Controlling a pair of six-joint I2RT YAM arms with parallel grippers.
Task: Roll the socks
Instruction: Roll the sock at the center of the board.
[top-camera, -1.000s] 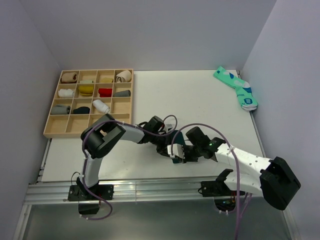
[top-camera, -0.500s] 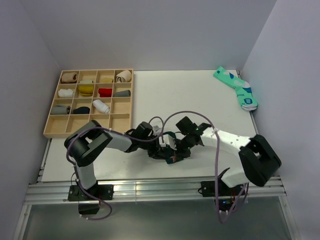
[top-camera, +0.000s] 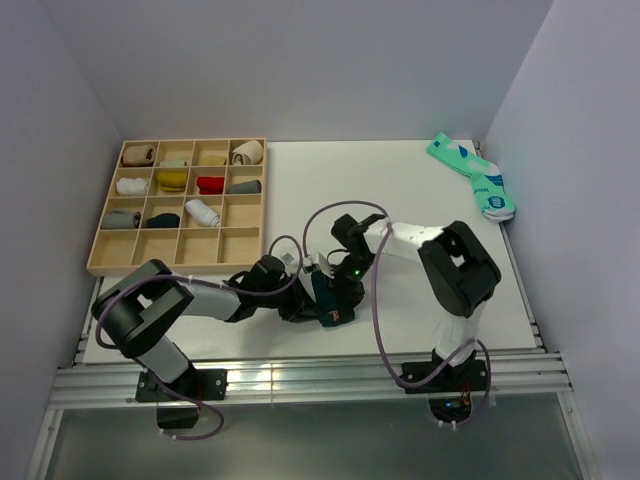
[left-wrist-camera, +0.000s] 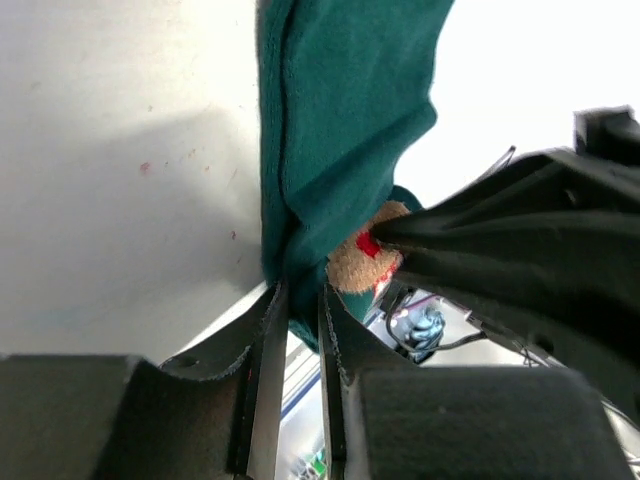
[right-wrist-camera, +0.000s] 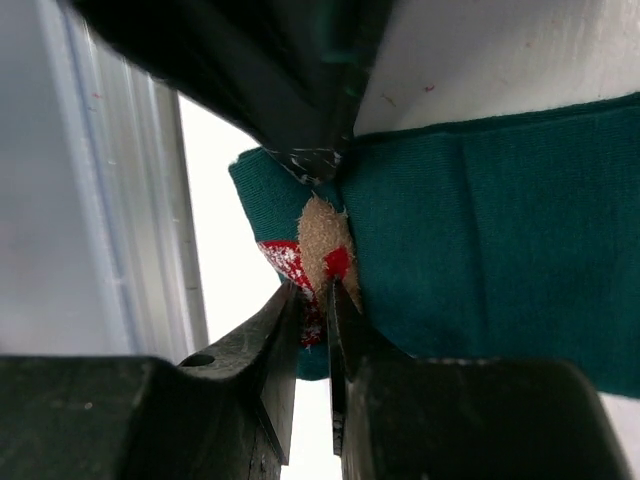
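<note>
A dark green sock (top-camera: 325, 292) lies bunched near the table's front edge, between both grippers. My left gripper (top-camera: 305, 297) reaches in low from the left and is slightly open around a fold of it; the left wrist view shows green cloth (left-wrist-camera: 340, 120) between the narrow jaws (left-wrist-camera: 302, 295). My right gripper (top-camera: 342, 295) comes down from the far side. It is shut on the sock's edge at the red-and-white figure (right-wrist-camera: 290, 262), with a tan patch (right-wrist-camera: 322, 235) right at its tips (right-wrist-camera: 314, 290). The two grippers almost touch.
A wooden compartment tray (top-camera: 92, 262) with several rolled socks stands at the back left. A mint-green pair (top-camera: 475, 178) lies at the far right corner. The aluminium rail (top-camera: 300, 375) runs along the table's near edge, just in front of the sock.
Both grippers and the sock have shifted left. The right arm has folded in from the front right to the table's middle. The left gripper has stayed low.
</note>
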